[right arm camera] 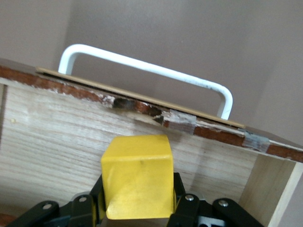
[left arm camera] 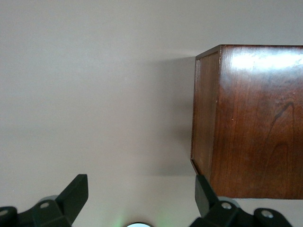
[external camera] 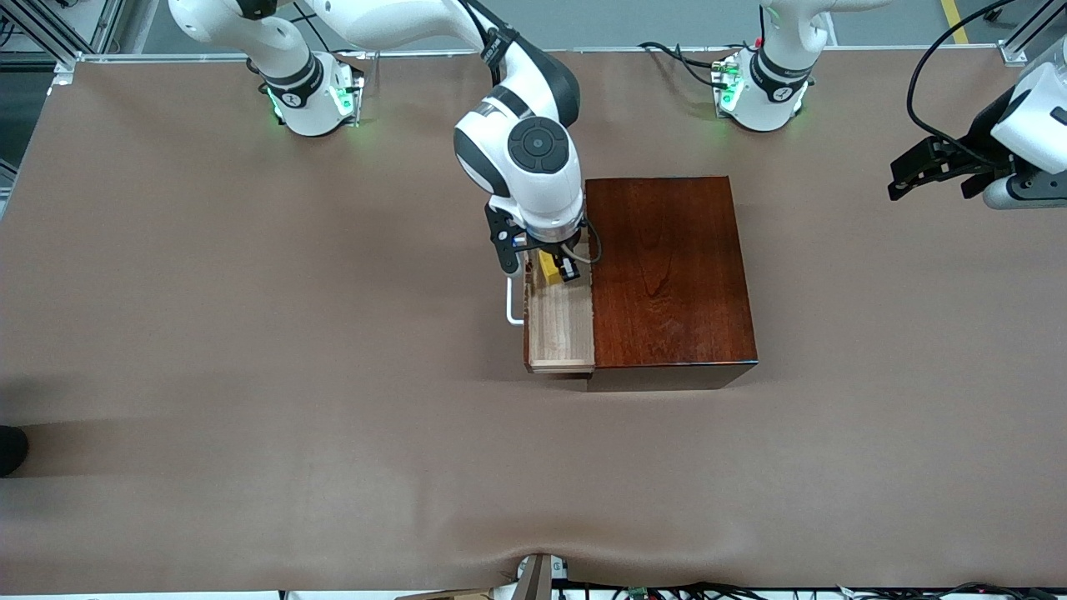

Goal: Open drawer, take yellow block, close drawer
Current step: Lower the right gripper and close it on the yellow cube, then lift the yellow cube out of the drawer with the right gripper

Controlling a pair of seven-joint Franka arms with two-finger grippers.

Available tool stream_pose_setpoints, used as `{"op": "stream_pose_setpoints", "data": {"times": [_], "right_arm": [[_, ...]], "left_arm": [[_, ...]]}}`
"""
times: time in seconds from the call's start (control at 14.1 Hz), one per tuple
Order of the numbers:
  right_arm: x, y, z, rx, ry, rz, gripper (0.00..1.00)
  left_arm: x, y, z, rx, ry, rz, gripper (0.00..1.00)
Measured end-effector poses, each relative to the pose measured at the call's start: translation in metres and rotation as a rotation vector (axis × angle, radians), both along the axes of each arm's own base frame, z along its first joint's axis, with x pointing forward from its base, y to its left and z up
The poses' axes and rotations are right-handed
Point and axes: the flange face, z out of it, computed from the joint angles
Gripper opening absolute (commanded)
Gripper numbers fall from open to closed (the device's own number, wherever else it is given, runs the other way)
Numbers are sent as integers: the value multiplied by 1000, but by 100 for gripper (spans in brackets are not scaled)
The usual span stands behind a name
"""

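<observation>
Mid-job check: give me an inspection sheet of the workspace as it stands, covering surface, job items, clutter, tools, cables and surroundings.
Surface: brown table, a ripple at the edge nearest the front camera.
Job's things: drawer pulled open from the wooden box, white loop handle out; yellow block about midway along the drawer.
Clutter: nothing seen.
Tools: right tool down in the drawer, shut on the yellow block; left tool open, waiting over the table's left-arm end.
Cables: black leads at the left arm's base; more along the table's front edge.
Surroundings: metal frame at the corners; dark object at the right-arm end.
</observation>
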Motion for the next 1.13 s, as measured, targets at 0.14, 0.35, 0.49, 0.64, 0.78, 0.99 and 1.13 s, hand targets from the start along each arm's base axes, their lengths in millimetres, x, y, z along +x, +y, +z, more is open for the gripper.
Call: {"op": "stream_pose_setpoints", "data": {"times": [0.14, 0.35, 0.49, 0.64, 0.78, 0.99, 1.13], "right_arm": [[4, -5, 7, -14, 4, -6, 7], [12, -10, 19, -21, -1, -15, 7], [16, -14, 22, -26, -5, -24, 7], [25, -22, 35, -15, -21, -39, 7], [35, -35, 52, -2, -34, -56, 7], [49, -57, 79, 12, -50, -37, 7], [51, -72, 89, -14, -28, 33, 7]], "left_arm": [[0, 0, 2, 0, -4, 0, 100], [0, 0, 2, 0, -5, 1, 100], [0, 0, 3, 0, -7, 1, 100], [0, 0, 4, 0, -8, 1, 100], [0, 0, 5, -1, -11, 1, 100], [0, -2, 7, -1, -15, -2, 100], [0, -2, 9, -1, -18, -3, 100]]}}
